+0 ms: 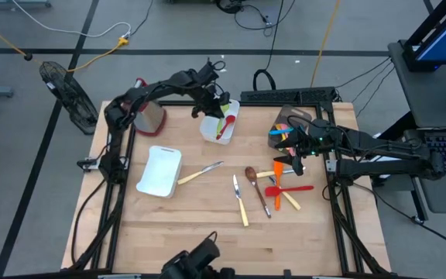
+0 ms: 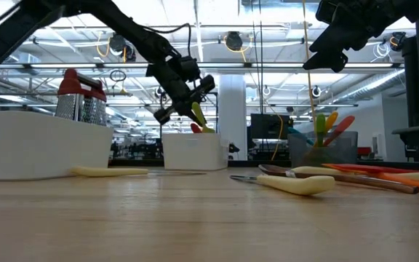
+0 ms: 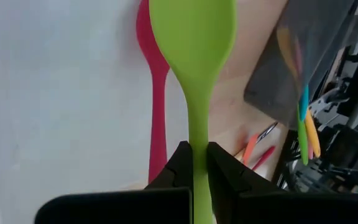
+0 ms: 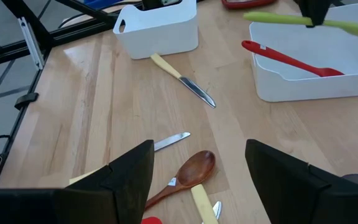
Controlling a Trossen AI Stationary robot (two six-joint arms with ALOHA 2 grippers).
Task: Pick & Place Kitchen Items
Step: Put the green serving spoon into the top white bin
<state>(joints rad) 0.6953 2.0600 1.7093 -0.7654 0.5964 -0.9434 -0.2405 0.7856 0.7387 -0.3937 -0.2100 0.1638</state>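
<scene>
Gripping green spoon [image 3: 192, 37] by its handle, left gripper [image 3: 194, 163] hangs over white tray [image 1: 210, 129], red spoon [image 3: 156, 93] lying in it below. Right gripper [image 4: 197, 174] fingers partly apart, w/ wooden spoon [image 4: 188, 174] underneath.

**Left arm gripping, right arm partly open**

My left arm reaches across the far side of the desk, its gripper [image 1: 221, 106] with jaws pinched tight and angled downward. My right gripper [image 1: 296, 155] hangs at the right side, raised, jaws partly apart, holding nothing.
</scene>
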